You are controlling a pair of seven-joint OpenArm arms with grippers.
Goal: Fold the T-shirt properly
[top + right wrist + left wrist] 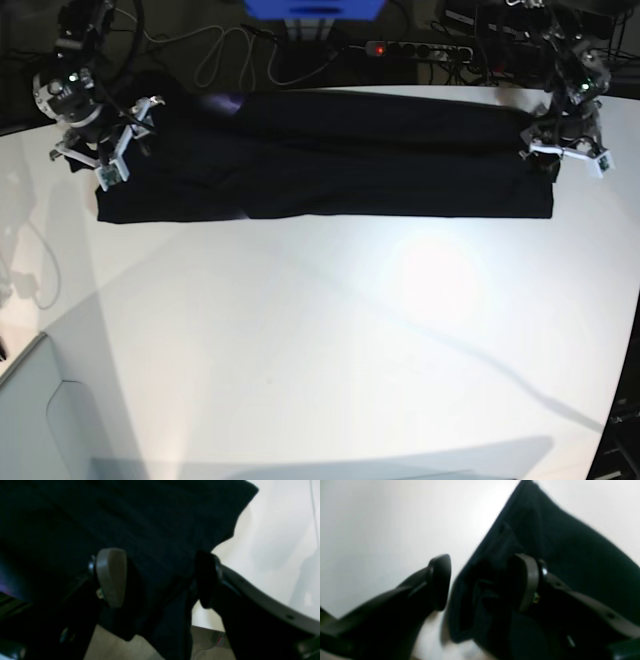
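1. The T-shirt [330, 160] is laid out as a long black band across the top of the base view, long axis running left to right and near edge pretty straight. It sits at the far side of the white table [330, 350].
2. Left gripper [482, 582] is at the band's right end in the base view. Its jaws are spread, one finger [440, 580] over bare table and the other over cloth, nothing pinched.
3. Right gripper [160, 577] is at the left end, jaws wide apart with cloth sitting between them, not clamped.
4. Loads of open tabletop below the shirt; cables [230, 50] just past the far edge.
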